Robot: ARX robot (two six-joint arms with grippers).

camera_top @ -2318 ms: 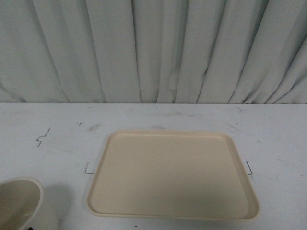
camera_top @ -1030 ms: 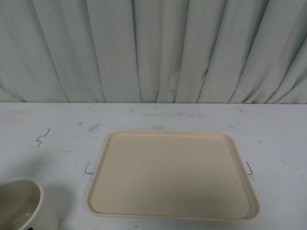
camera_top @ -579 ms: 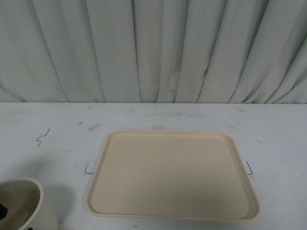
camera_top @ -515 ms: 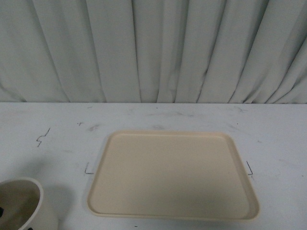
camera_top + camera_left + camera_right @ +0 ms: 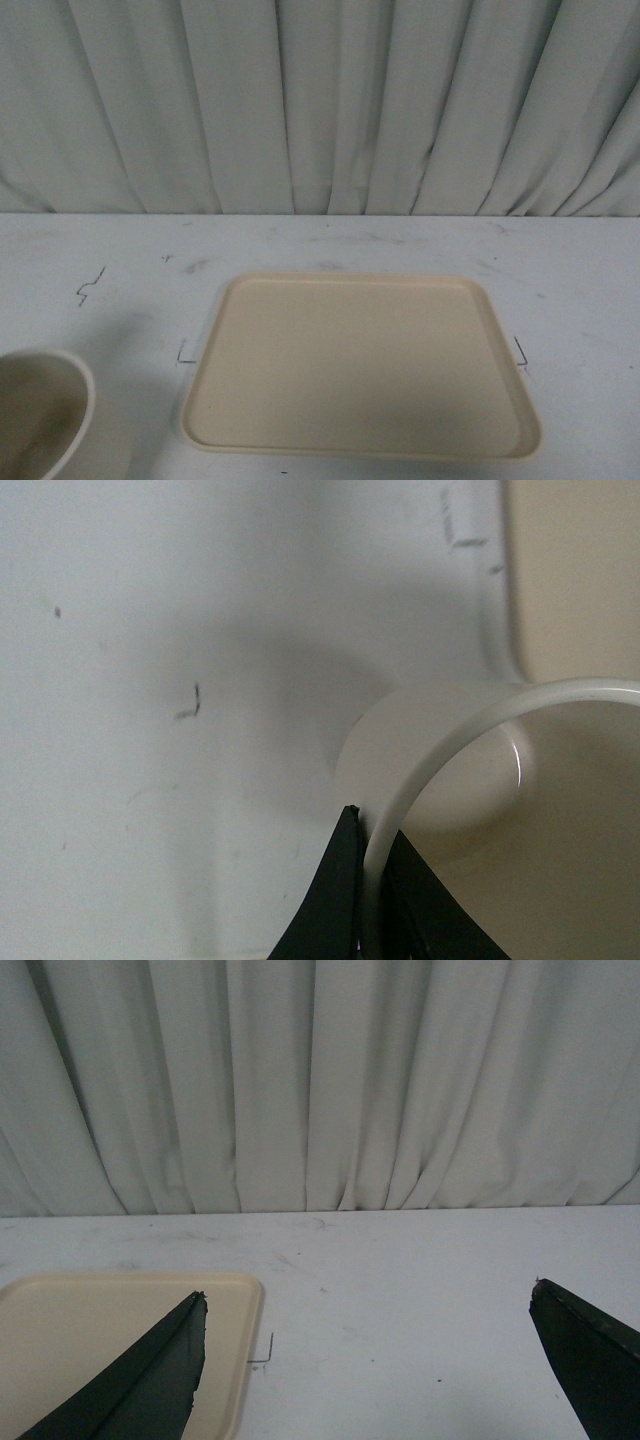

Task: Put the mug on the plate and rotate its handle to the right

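Note:
The mug (image 5: 40, 415) shows at the front view's bottom left corner, only its pale rim and inside in view; its smiley face and black handle are hidden. In the left wrist view my left gripper (image 5: 368, 832) is shut on the mug's rim (image 5: 450, 740), one black finger outside the wall and one inside, with the mug's shadow on the table below. The beige plate (image 5: 360, 365) lies flat at the table's middle, right of the mug; its corner also shows in the left wrist view (image 5: 570, 570). My right gripper (image 5: 365, 1305) is open and empty and points level across the table.
The white table (image 5: 110, 270) carries small black marks beside the plate's edges. A pale pleated curtain (image 5: 320, 100) hangs behind the table's far edge.
The mug has risen slightly in the front view; its rim now sits higher at the corner. The plate has not moved.

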